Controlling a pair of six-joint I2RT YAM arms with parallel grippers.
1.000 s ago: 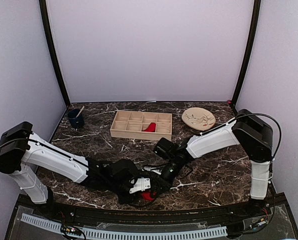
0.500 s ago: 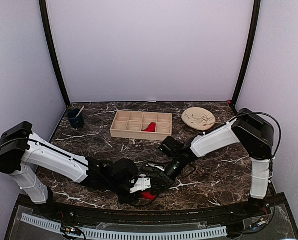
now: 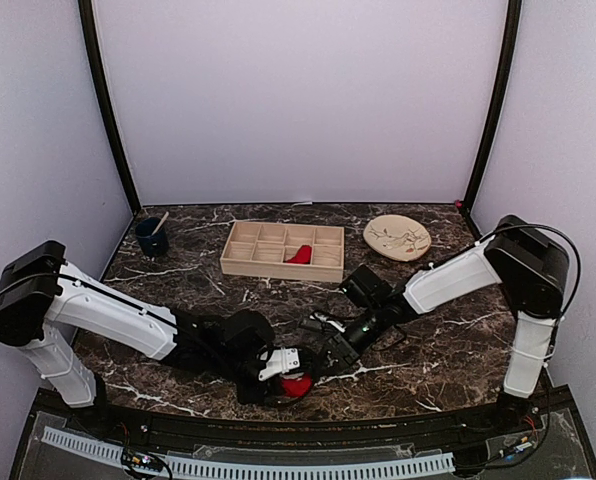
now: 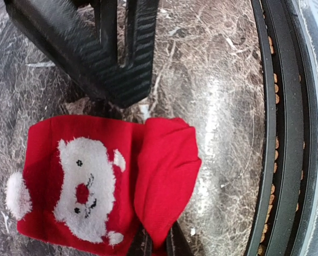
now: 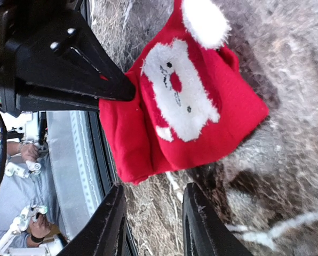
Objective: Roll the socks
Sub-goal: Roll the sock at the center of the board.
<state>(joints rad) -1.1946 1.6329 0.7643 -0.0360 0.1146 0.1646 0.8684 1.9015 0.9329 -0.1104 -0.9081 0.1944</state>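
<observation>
**Top view.** Two white-and-black arms meet low in the centre of the frame, over a dark marbled table (image 3: 428,340). The left gripper (image 3: 281,366) and right gripper (image 3: 330,357) sit close together. A red sock (image 3: 297,385) lies just below them, near the bottom edge. Compared with a second ago, your right arm has drawn back toward the right, and more of the sock shows. In the upper middle, a second sock (image 3: 299,255) lies in a compartment right of centre in the wooden tray (image 3: 240,262).

**Left wrist view.** The red sock fills the lower left, with its white bear face up. Its right part is folded over into a thick flap. At the bottom edge, the left gripper is nearly closed and pinches the lower end of that flap. The right gripper's black fingers hang at the top, just above the sock's upper edge. You cannot tell here whether they touch it.

**Right wrist view.** The sock sits in the centre. At the bottom, the right gripper's two fingers (image 5: 112,226) stand moderately apart with only table between them. It was clamped a second ago, so it has let go. The left gripper's dark tip reaches in from the upper left onto the sock's edge.

The left gripper alone now holds the fold. This looks like an early turn of the roll, and the second sock is not yet fetched.
</observation>
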